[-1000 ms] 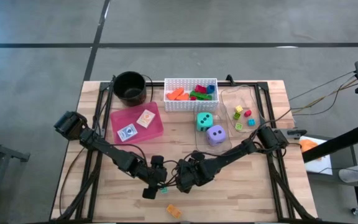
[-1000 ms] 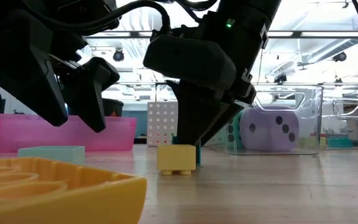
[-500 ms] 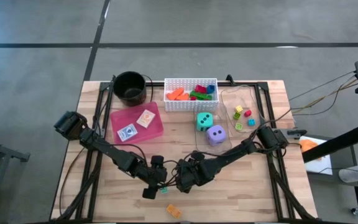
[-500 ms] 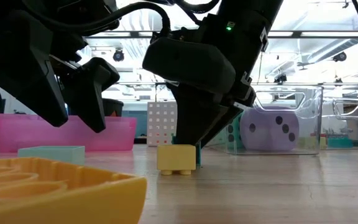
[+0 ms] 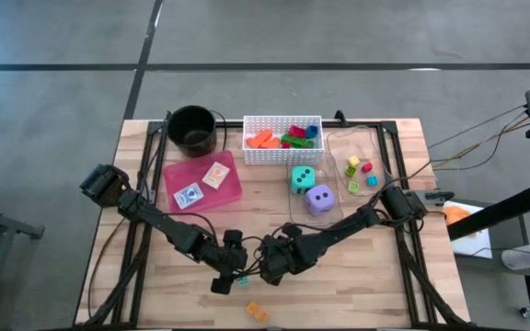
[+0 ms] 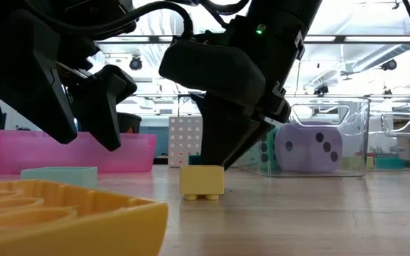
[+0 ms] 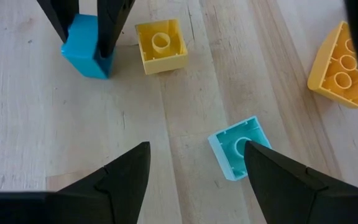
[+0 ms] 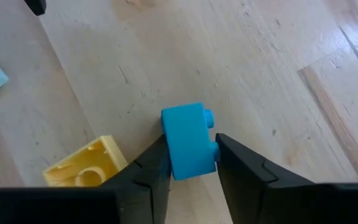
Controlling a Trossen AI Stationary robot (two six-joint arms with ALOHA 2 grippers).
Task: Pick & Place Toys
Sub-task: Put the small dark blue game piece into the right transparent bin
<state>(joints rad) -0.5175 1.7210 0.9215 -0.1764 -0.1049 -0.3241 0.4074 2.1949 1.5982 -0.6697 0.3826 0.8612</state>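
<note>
The right gripper is down at the table, its two fingers pressed against either side of a blue block that stands on edge beside the yellow block; in the right wrist view the pads touch both faces of the blue block, so it looks clamped, though it has not left the wood; the left wrist view shows the same hold from across, fingers straddling the blue block just beside the yellow block. The left gripper hangs near the yellow block with its fingers apart and nothing between them; a light teal block lies under it, and an orange block sits farther off from the yellow block.

The step in hand seems to be the grasp of the blue block, just made. The white basket, well away from the yellow block across the table, already holds several bright blocks, so it is the likely target; the teal die and purple die sit between. The next move calls for a straight lift clear of the yellow block, so as not to drag it along; then a carry over the dice to the basket.
</note>
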